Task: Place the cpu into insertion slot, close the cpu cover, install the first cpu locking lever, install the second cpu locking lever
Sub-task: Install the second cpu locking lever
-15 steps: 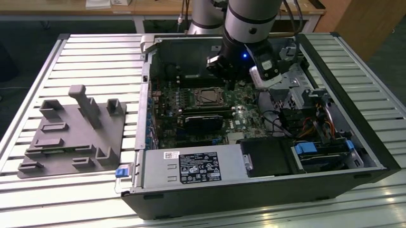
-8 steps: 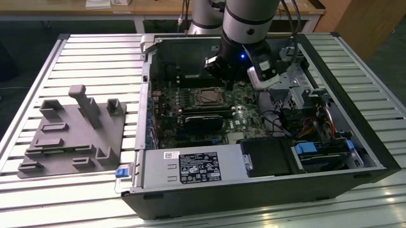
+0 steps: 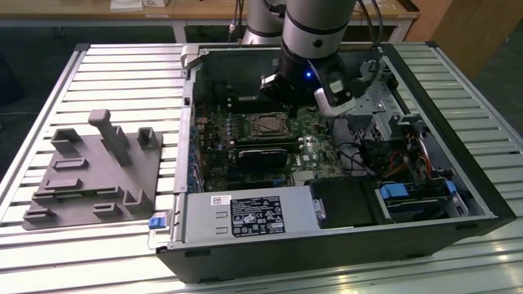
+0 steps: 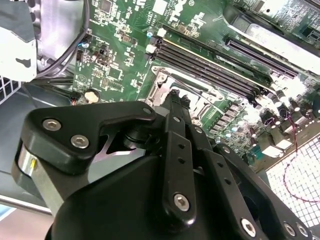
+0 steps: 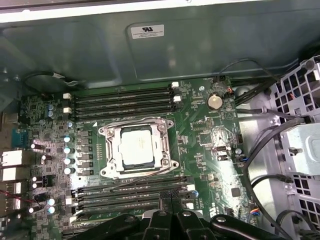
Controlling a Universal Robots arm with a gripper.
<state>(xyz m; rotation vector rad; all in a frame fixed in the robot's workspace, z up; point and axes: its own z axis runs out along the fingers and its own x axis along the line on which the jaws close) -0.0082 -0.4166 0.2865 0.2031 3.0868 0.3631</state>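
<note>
Black gripper (image 4: pixel 174 95) linkage sits nearest the lens in the second wrist view; its fingers come together to a narrow tip, pressed shut with nothing visible between them. That tip hangs just above the near edge of the socket assembly. In the first wrist view the gripper (image 5: pixel 169 197) tip shows over the memory slots (image 5: pixel 132 192) beside the socket.

Computer case (image 3: pixel 457 177): lying open on the slatted table (image 3: pixel 122 67), side panel off, the arm reaching down into its upper half in the exterior view.

Motherboard (image 5: pixel 210 135): fixed in the case floor, with memory slots on two opposite sides of the socket.

Fixture block (image 3: pixel 90 177): grey, on the table toward the exterior view's left, well apart from the case.

Cpu cover (image 5: pixel 108 132): the frame plate appears folded down flat around the chip, its silvery rim visible on all four sides. Judged closed.

Insertion slot (image 3: pixel 266 125): near the middle of the motherboard.

Cpu (image 5: pixel 137 146): seated in the insertion slot, its dull metal top showing through the cover's cut-out, lying level. Placement judged done.

Locking levers: a thin wire-like bar (image 5: pixel 145 175) runs alongside the socket edge nearest the gripper. Whether either lever is hooked home cannot be told, so lever installation is judged outstanding or in hand.
</note>
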